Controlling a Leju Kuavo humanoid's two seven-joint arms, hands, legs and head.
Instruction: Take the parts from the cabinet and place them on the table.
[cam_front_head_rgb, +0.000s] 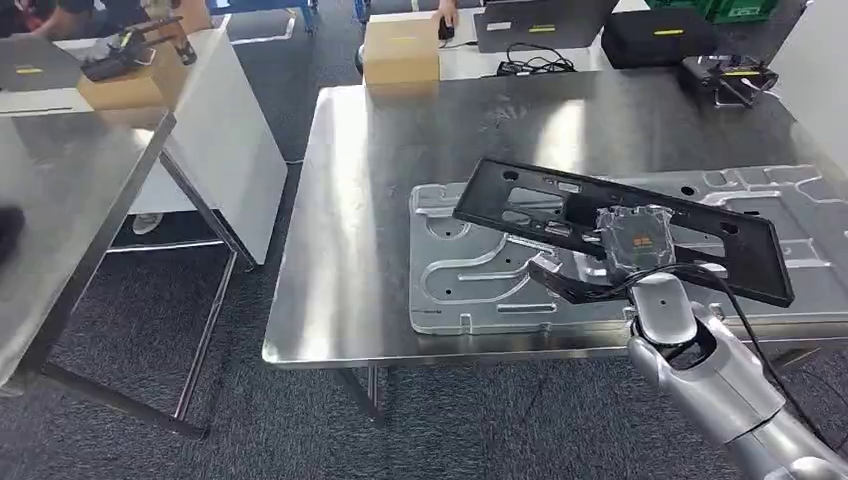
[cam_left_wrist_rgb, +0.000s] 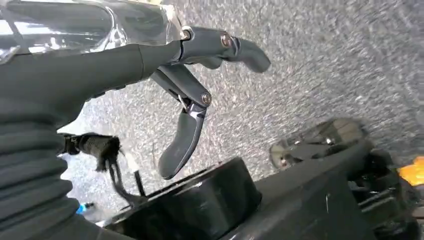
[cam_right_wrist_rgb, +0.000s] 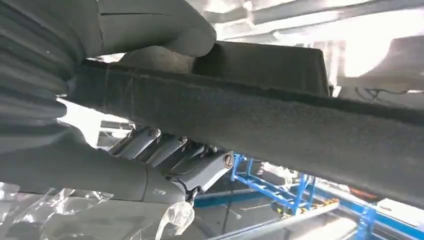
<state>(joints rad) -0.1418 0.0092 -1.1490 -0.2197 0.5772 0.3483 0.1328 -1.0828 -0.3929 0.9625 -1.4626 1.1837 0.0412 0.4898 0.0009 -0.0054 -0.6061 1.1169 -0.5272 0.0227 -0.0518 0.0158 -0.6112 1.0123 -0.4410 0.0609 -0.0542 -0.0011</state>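
The right hand (cam_front_head_rgb: 640, 245), lower right of the head view, grips the long black panel (cam_front_head_rgb: 560, 205) above the silver pressed sheet (cam_front_head_rgb: 470, 280) on the steel table (cam_front_head_rgb: 400, 150). The left hand (cam_left_wrist_rgb: 195, 105) hangs with fingers apart, holding nothing. Gripped near its middle, the panel could tip or slide. No writing is legible.

Steel tables (cam_front_head_rgb: 360, 300) on grey carpet (cam_front_head_rgb: 150, 450), white cabinet (cam_front_head_rgb: 225, 140)
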